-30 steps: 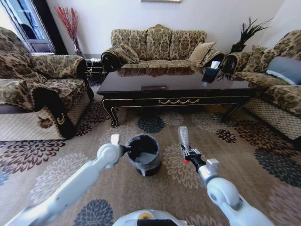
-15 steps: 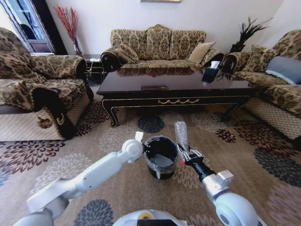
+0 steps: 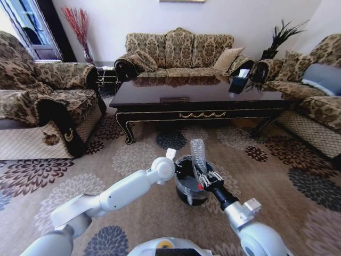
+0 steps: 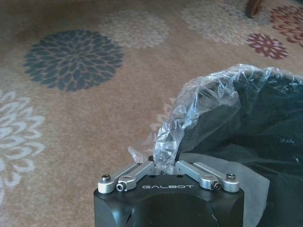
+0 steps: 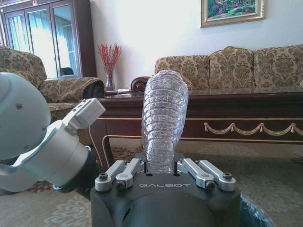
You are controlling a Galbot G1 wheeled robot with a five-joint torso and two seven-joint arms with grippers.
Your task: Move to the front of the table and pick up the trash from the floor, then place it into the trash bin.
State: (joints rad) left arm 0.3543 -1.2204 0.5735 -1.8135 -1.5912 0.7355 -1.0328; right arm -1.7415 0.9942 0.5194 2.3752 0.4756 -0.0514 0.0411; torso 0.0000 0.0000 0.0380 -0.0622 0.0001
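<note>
Right gripper (image 5: pixel 163 174) clamps an upright clear plastic bottle (image 5: pixel 163 120) directly over the trash bin (image 3: pixel 187 189). Left gripper (image 4: pixel 168 170) pinches the bin's liner (image 4: pixel 189 113). Release apparently wants the bottle centred inside the rim.

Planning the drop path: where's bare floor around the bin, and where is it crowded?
Bare carpet between table and bin, also beside the armchair. Crowded at the bin: left gripper pinches its liner, right gripper holds the bottle above it.
</note>
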